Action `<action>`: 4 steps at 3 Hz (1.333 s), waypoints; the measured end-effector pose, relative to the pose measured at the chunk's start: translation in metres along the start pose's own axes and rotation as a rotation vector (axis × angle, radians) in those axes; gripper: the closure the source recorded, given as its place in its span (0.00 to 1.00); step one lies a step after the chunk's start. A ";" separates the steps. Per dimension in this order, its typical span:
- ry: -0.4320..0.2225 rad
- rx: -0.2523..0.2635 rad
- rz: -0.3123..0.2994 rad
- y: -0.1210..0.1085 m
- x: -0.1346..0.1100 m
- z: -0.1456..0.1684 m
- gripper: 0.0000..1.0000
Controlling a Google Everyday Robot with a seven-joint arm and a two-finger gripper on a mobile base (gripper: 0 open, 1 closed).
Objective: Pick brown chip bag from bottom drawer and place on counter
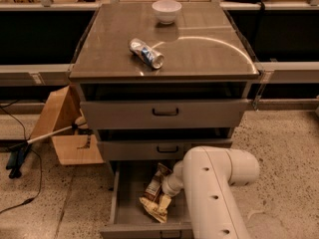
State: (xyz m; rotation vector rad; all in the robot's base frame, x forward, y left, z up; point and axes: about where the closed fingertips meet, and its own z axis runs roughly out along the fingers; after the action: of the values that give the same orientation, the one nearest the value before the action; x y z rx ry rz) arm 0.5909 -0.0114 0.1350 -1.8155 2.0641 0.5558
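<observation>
The hand [168, 189], its state not discernible, is seen at the brown chip bag [153, 203] in the bottom drawer [130, 183]. The bag is judged light and crinkly, best pinched mid-body.

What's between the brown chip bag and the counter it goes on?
The brown chip bag lies in the open bottom drawer, gripper right at it. The middle drawer's front sits just above its far end. On the counter, a crushed can and a white bowl occupy the left-centre and back.

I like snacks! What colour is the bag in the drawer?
Brown and tan-yellow bag, camera view; the tool is down beside it.
</observation>
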 end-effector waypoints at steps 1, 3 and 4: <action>0.000 0.000 0.000 0.000 0.000 0.000 0.19; 0.000 0.000 0.000 0.000 0.000 0.000 0.66; 0.000 0.000 0.000 0.000 0.000 0.000 0.89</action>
State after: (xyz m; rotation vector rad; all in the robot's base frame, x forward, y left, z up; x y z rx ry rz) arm 0.5908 -0.0113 0.1349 -1.8156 2.0639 0.5565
